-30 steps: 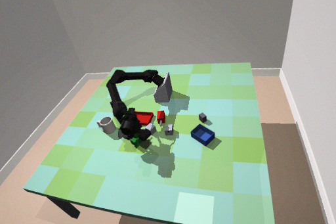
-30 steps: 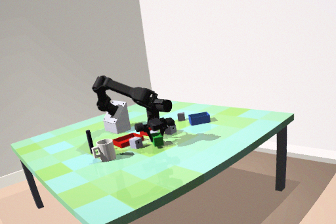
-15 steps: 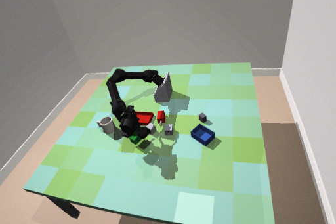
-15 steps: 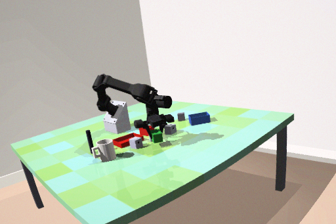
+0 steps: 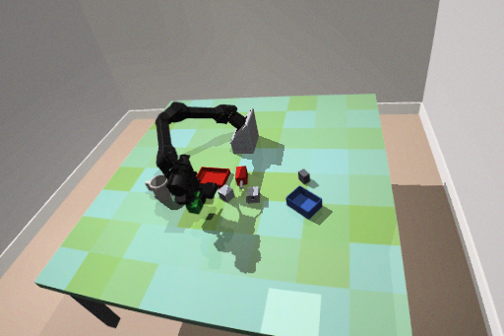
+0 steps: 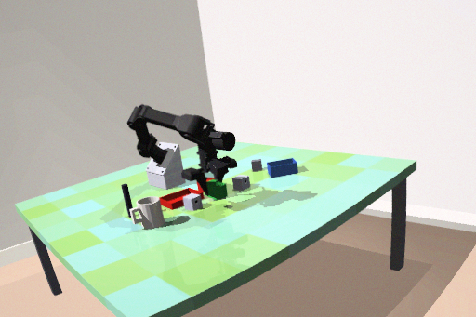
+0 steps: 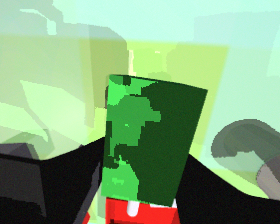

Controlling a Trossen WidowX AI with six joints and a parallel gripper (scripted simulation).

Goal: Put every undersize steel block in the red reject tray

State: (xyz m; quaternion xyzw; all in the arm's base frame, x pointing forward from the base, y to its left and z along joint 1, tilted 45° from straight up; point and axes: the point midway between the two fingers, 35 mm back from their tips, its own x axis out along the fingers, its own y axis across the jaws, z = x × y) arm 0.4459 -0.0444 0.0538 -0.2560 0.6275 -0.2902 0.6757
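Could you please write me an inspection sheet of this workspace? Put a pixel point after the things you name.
Surface: table (image 5: pixel 320 234) (image 6: pixel 279 220) (image 7: pixel 166 25), green and aqua patches.
Job's things: two bored blocks (image 5: pixel 225 193) (image 5: pixel 253 194) (image 6: pixel 191 202) (image 6: pixel 240 183); dark block (image 5: pixel 304 176) (image 6: pixel 257 165); red tray (image 5: pixel 214 175) (image 6: pixel 173 200), no block seen inside; green gauge (image 5: pixel 195 203) (image 6: pixel 218 190) (image 7: pixel 141 140), gripped.
Clutter: mug (image 5: pixel 158 183) (image 6: pixel 153 216) (image 7: pixel 279 175), blue tray (image 5: pixel 306 203) (image 6: pixel 282 168), red pin-ended piece (image 5: pixel 241 173) (image 6: pixel 200 189).
Pincer (image 5: pixel 196 199) (image 6: pixel 213 188) (image 7: pixel 143 141): closed on gauge.
Cables: nothing seen.
Surroundings: grey wall (image 5: pixel 221 32) (image 6: pixel 93 76), white wall (image 5: pixel 472 105) (image 6: pixel 325 76), pinkish floor (image 5: pixel 413 145) (image 6: pixel 14 276).
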